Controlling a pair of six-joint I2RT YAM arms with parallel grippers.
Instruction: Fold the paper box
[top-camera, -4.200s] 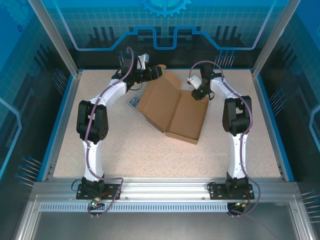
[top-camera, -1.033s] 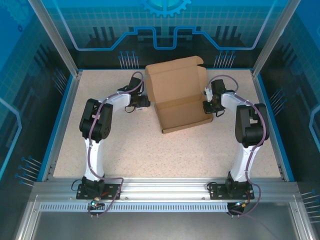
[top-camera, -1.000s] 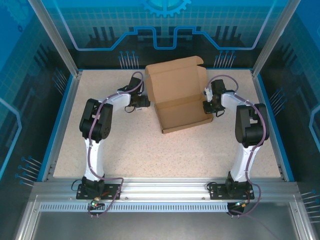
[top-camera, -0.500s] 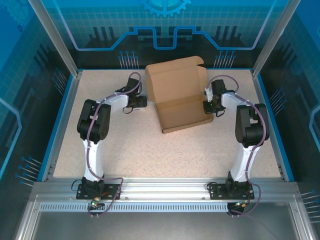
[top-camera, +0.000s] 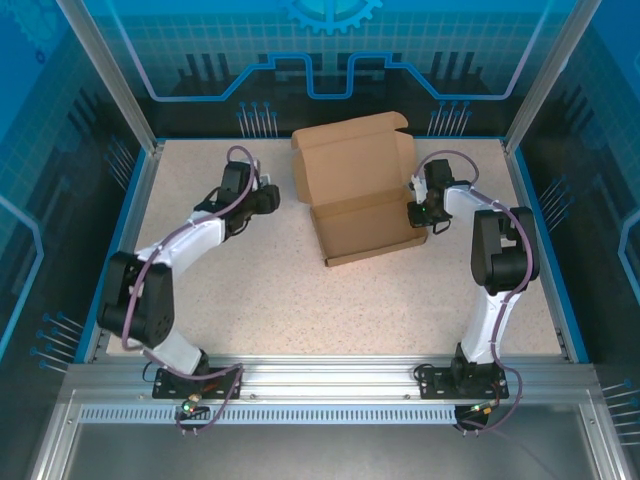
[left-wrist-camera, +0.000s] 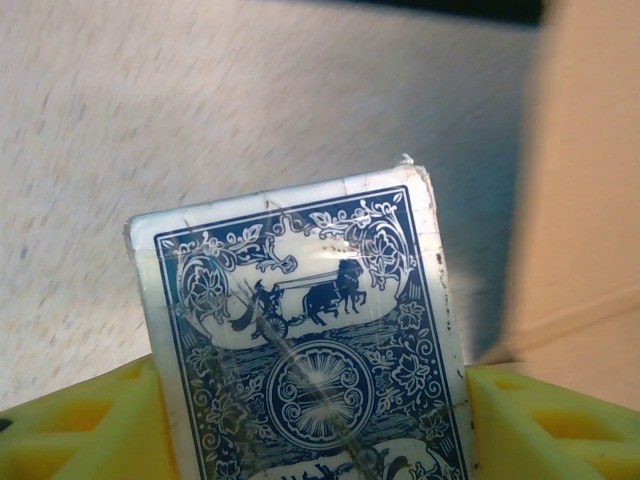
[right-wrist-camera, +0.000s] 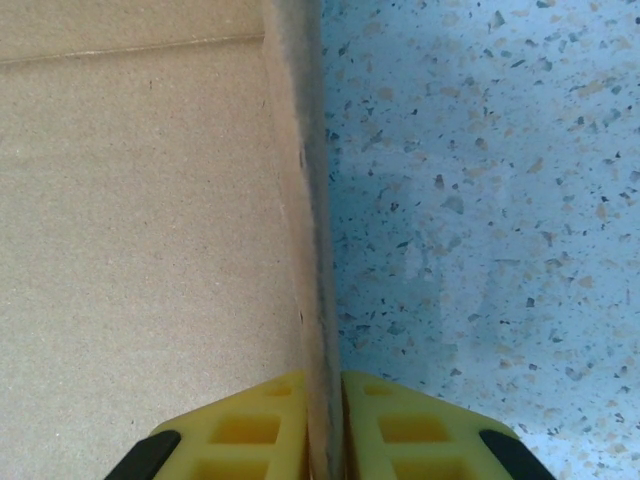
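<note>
The brown paper box (top-camera: 365, 228) stands at the back middle of the table with its tray open and its lid (top-camera: 350, 162) upright behind it. My right gripper (top-camera: 417, 212) is shut on the tray's right wall; in the right wrist view its yellow fingers (right-wrist-camera: 250, 430) clamp the cardboard edge (right-wrist-camera: 300, 200) between them. My left gripper (top-camera: 265, 196) is to the left of the box, apart from it, shut on a blue-and-white patterned card pack (left-wrist-camera: 305, 330). The box's side (left-wrist-camera: 590, 150) shows blurred at the right of the left wrist view.
The speckled table (top-camera: 300, 300) stretches bare in front of the box. A blue rim (top-camera: 135, 215) and metal frame posts (top-camera: 110, 80) border the work area. The back wall lies just behind the box lid.
Earlier the box lay slanted and half flat; now it stands squared with its lid up. In the last half second the left arm swung left, away from the box, carrying the card pack. The right arm stayed put in that half second.
</note>
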